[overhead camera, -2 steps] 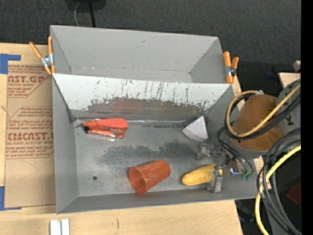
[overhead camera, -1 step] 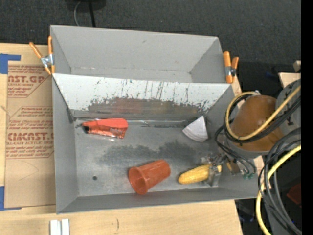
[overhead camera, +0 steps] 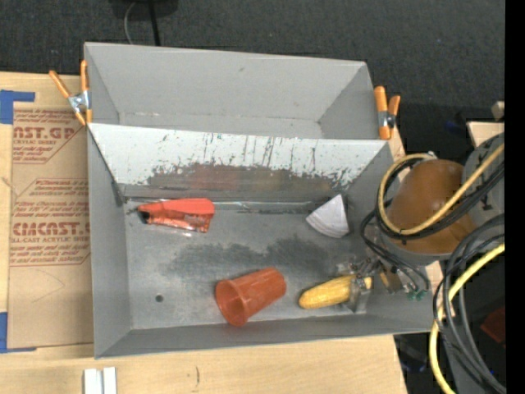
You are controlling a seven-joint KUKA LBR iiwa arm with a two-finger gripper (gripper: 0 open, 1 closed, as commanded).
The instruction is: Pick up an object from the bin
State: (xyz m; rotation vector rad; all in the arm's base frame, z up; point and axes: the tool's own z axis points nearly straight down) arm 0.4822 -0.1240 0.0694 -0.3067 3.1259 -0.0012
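The gripper (overhead camera: 358,287) is low in the bin's (overhead camera: 107,263) near right corner, at the right end of a yellow corn cob (overhead camera: 322,295) lying on the floor by the near wall. It touches or nearly touches that end; whether it is clenched or released cannot be told. An orange cup (overhead camera: 248,295) lies on its side just left of the cob. A white cone (overhead camera: 330,217) sits behind the gripper, and a red packet (overhead camera: 176,214) lies well apart at the far left.
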